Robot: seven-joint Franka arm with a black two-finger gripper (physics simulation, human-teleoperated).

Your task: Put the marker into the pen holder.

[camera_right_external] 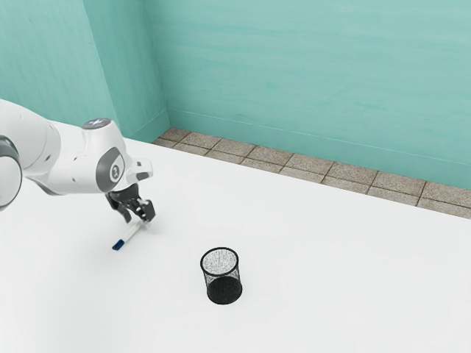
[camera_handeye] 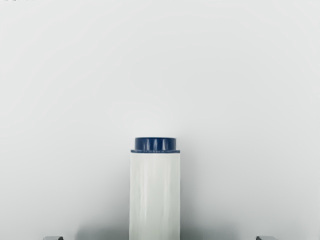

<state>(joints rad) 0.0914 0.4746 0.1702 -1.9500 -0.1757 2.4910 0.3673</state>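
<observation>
With the pick-up in hand, we had our fingers (camera_right_external: 149, 211) spread on either side of the marker (camera_right_external: 131, 235), which lay on the white surface (camera_right_external: 309, 294), its dark blue cap (camera_right_external: 118, 245) pointing out from under the hand. We judged that closing on the barrel came next, then lifting and tipping it upright. Well apart, toward the exterior view's right, stood the upright pen holder (camera_right_external: 224, 291); its raised rim (camera_right_external: 202, 265) was what we would have to clear.

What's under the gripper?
Under the gripper: the marker, between its open fingers. In the exterior view they cover the marker's end there; the table directly behind them can't be seen either.
</observation>
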